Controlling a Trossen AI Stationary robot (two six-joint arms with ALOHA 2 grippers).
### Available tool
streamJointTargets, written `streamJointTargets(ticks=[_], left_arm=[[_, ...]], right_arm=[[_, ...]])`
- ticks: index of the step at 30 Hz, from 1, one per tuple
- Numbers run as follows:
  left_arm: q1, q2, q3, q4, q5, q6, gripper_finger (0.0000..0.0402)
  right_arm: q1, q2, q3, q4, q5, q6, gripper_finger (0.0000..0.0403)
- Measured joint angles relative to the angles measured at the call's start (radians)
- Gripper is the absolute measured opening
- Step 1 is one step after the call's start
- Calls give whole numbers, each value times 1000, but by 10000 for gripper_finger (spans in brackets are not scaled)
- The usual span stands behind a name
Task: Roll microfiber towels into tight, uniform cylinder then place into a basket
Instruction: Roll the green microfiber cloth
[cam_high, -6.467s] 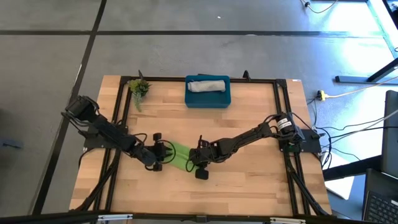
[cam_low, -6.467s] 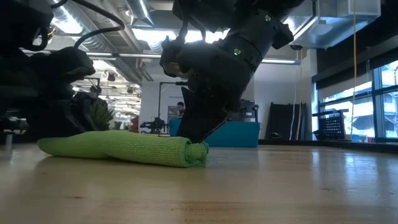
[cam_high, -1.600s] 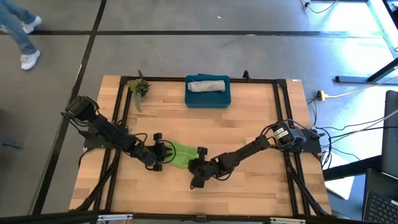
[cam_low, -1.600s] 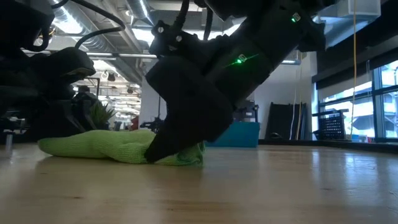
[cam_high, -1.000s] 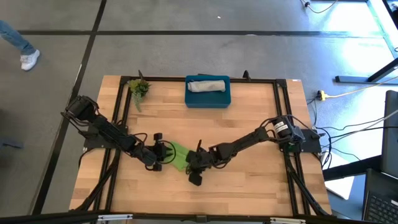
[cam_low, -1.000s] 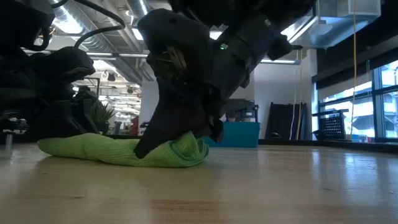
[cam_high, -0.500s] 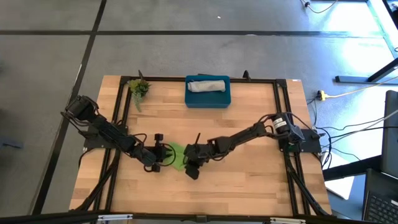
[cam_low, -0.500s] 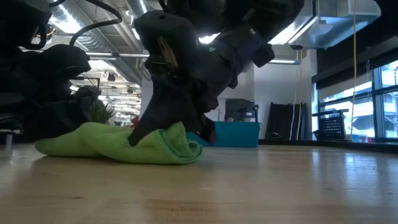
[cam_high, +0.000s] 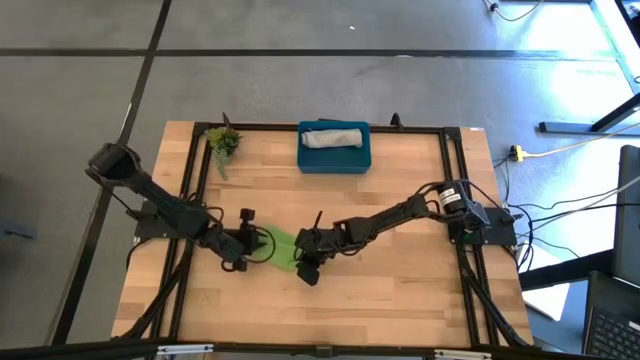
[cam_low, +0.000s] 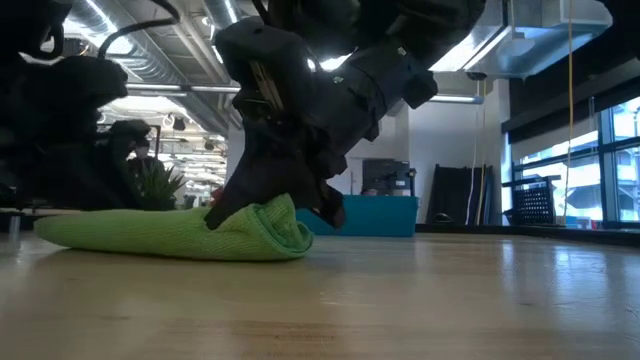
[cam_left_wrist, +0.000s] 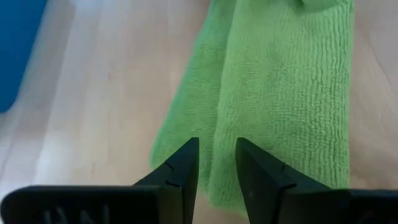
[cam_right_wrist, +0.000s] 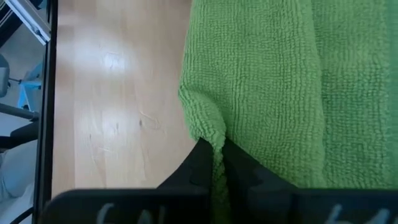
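The lime green towel (cam_high: 279, 248) lies as a long, loose roll on the table's near middle; it also shows in the low view (cam_low: 150, 232). My left gripper (cam_high: 247, 243) is part open over its left end. My right gripper (cam_high: 304, 257) is shut on its right end, which bunches up into a hump (cam_low: 278, 225). The light grey towel (cam_high: 334, 135) lies rolled inside the teal-blue basket (cam_high: 336, 163) at the far middle of the table. My left gripper hovers over the green towel's left end (cam_left_wrist: 214, 177) with its two fingers parted. The fingers slant down from the table's left and point along the roll. The towel rests on the table, stretched out away from the fingers. My right gripper pinches a raised fold of the green towel (cam_right_wrist: 208, 134) at its right end between its two fingers. The fingers slant down from the table's right. That end is bunched and lifted a little; the rest lies on the wood.
A small green plant sprig (cam_high: 223, 141) lies at the far left of the table. Black frame rails (cam_high: 452, 190) run along the table's sides. Bare wood (cam_high: 400, 300) lies near the front edge, right of the towel.
My right gripper has gone toward the table's left and a little far, pushing the towel's right end up into a folded hump. My left gripper has risen a little over the towel's left end, and the roll now lies longer and flatter.
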Motion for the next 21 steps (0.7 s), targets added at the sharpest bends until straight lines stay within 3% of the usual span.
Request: streamJointTargets(ticks=[10,21], left_arm=[[-90,-141,2,-111,-9,-10,96],[-193,-122,4,-104,-71,-64,96]], right_arm=[[-24,0,0,3,-47,31,14],[-86,-2,1,93,-126,32,14]])
